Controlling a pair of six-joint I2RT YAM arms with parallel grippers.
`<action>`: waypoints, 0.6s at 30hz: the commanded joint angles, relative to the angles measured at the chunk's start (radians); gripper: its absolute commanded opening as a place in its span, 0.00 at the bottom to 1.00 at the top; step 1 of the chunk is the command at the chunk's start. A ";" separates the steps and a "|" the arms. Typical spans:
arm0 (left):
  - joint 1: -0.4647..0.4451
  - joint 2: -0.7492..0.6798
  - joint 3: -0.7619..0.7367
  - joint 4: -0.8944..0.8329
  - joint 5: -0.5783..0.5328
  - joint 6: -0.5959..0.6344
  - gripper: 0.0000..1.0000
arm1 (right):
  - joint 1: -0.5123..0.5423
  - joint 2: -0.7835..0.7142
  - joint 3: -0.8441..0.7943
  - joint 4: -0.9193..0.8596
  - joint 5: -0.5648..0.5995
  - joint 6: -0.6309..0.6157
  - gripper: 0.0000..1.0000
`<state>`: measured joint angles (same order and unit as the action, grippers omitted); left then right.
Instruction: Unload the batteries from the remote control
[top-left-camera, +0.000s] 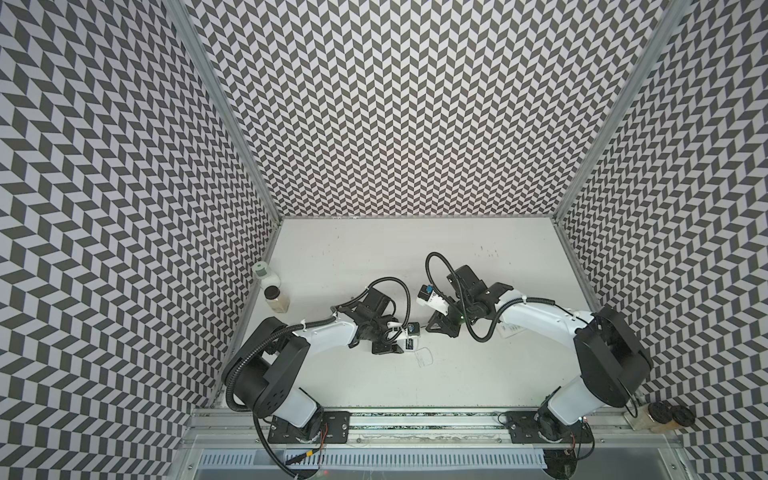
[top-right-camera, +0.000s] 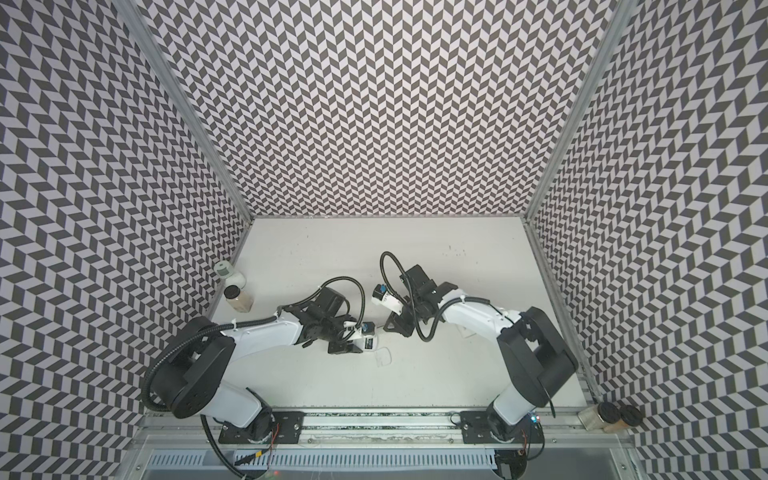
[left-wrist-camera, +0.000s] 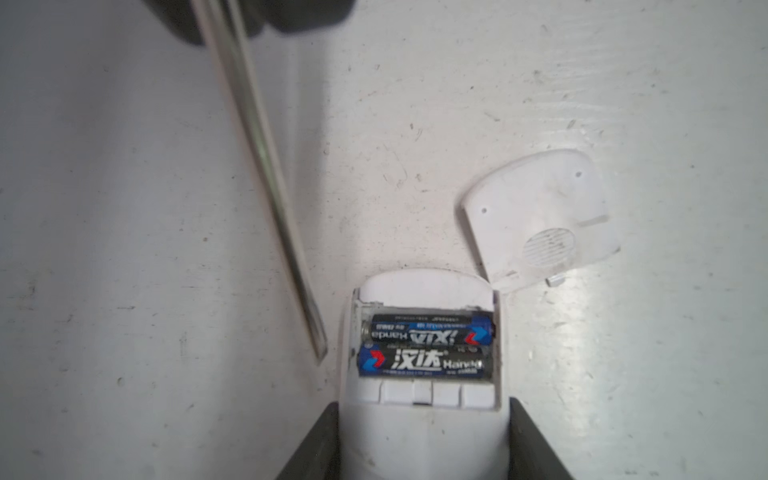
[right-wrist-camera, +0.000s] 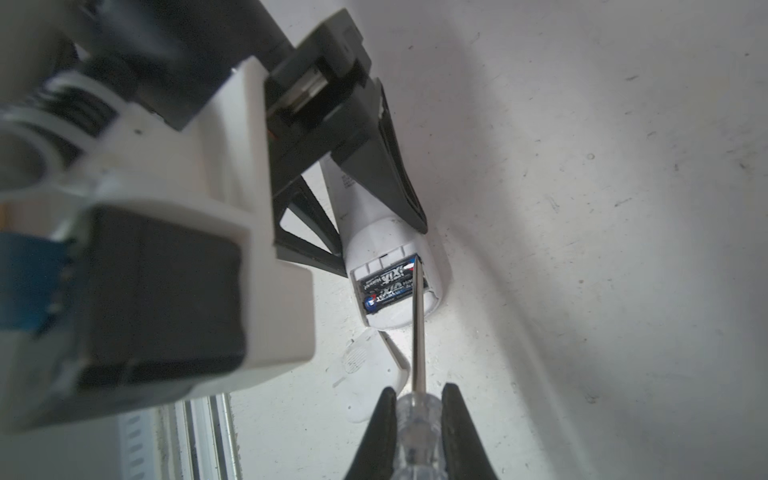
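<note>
The left gripper (left-wrist-camera: 424, 440), jaws half open, clamps the white remote control (left-wrist-camera: 424, 286) on the table (left-wrist-camera: 124, 249), with the two black batteries (left-wrist-camera: 426, 347) side by side in its open bay and the cover (left-wrist-camera: 540, 216) lying just beside. The right gripper (right-wrist-camera: 417, 419) is closed tight on the clear handle of the screwdriver (right-wrist-camera: 417, 332), whose tip is still off to the side of the remote, short of the batteries. The tip should seat under one battery end and lever gently upward, the remote held firm against pivoting.
</note>
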<state>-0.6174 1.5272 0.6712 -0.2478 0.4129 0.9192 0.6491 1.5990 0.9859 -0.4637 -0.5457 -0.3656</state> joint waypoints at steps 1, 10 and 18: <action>-0.019 -0.010 -0.005 -0.029 0.026 0.009 0.35 | 0.001 0.012 0.007 0.054 0.019 0.009 0.00; -0.020 -0.010 -0.005 -0.029 0.026 0.009 0.35 | 0.021 0.052 0.029 0.059 0.015 0.007 0.00; -0.019 -0.009 -0.005 -0.028 0.027 0.009 0.35 | 0.030 0.055 0.025 0.049 -0.005 -0.010 0.00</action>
<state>-0.6197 1.5272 0.6712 -0.2478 0.4122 0.9192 0.6704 1.6482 0.9901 -0.4408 -0.5240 -0.3584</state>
